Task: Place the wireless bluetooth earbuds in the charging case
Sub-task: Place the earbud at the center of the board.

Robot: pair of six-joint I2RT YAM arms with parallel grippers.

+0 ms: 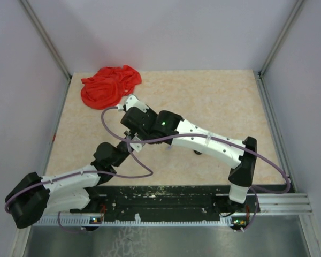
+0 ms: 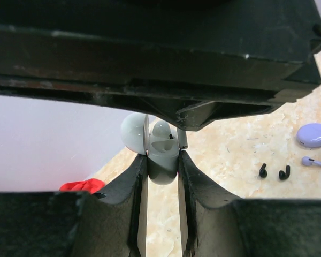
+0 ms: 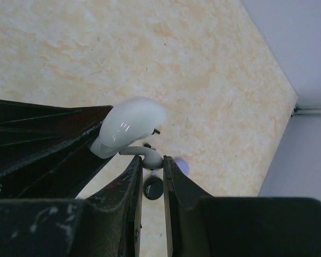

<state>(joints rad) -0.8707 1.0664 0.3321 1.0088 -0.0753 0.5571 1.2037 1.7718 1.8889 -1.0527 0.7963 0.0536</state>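
In the left wrist view my left gripper [image 2: 162, 158] is shut on the white charging case [image 2: 163, 167], which it holds upright above the table with its lid [image 2: 132, 133] swung open to the left. One white earbud [image 2: 160, 128] sits in a slot of the case. My right gripper [image 3: 152, 160] is shut on a second white earbud [image 3: 156, 159], whose stem points at the case [image 3: 129, 125] and touches its right rim. Two black earbuds [image 2: 263, 171] and a lavender earbud [image 2: 312, 161] lie on the table to the right.
A lavender round case [image 2: 313, 135] lies beyond the loose buds, and a black round case [image 3: 153, 188] lies on the table under my right fingers. A red cloth [image 1: 109, 85] is heaped at the far left of the table [image 1: 214, 96]. Walls enclose the left, back and right.
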